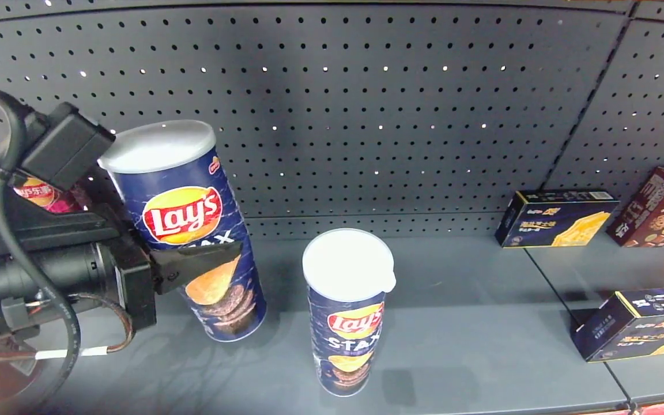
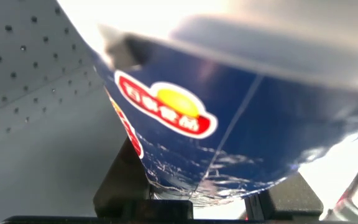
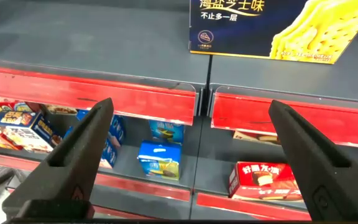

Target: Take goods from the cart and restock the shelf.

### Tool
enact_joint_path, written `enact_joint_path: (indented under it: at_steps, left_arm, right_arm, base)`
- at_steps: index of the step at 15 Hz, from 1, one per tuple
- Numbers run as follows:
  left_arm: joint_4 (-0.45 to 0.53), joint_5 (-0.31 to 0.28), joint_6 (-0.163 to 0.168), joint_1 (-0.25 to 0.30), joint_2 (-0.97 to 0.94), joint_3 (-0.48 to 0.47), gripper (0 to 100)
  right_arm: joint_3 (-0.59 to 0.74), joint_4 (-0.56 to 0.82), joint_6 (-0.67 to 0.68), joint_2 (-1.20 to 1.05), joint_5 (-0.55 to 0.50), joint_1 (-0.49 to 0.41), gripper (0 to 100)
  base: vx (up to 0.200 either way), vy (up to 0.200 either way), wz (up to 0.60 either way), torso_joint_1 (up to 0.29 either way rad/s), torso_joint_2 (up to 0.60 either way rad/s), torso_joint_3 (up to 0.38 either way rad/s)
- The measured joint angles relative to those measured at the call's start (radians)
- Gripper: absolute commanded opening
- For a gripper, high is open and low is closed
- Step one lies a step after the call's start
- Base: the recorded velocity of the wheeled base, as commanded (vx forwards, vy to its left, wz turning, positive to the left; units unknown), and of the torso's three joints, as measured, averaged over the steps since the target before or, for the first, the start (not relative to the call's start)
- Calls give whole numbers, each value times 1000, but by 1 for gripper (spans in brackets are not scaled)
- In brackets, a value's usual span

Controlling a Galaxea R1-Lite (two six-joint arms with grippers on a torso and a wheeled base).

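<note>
Pincer [image 1: 200, 233] on left, held horizontal, clamps tilted chip can [image 1: 177, 173].

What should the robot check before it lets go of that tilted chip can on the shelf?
1. Grip: left end effector shut on the held can: ok.
2. Can upright: it leans: not ok.
3. Its base flat on the shelf: not ok.
4. Gap to the standing can: apart: ok.
5. Other arm: right end effector open, by the lower shelves, away from both cans: ok.
</note>
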Motion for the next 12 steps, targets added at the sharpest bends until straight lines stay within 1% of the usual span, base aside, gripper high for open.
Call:
enact_joint_path:
  at_steps: [1, 3, 4, 7, 9, 12]
  left_arm:
    - [28, -1, 30, 1, 17, -34, 0]
    - [-7, -6, 72, 1, 66, -68, 0]
    - [-51, -12, 78, 1, 93, -74, 0]
    - [-157, -36, 80, -3, 175, -81, 0]
    - [-167, -39, 79, -5, 212, -85, 0]
    - [-172, -43, 87, -15, 242, -86, 0]
  right_arm:
    - [0, 0, 0, 0, 0, 0, 100]
    - [0, 0, 0, 0, 0, 1, 100]
    - [0, 0, 0, 0, 0, 0, 100]
    - [0, 0, 0, 1, 0, 0, 100]
    - [0, 0, 0, 1, 0, 0, 100]
    - [0, 0, 0, 1, 0, 1, 100]
  base:
    - [0, 0, 0, 0, 0, 0]
    - [0, 0, 0, 0, 0, 0]
    - [0, 0, 0, 0, 0, 0]
    - [0, 0, 0, 0, 0, 0]
    - [0, 0, 0, 0, 0, 0]
    - [0, 0, 0, 0, 0, 0]
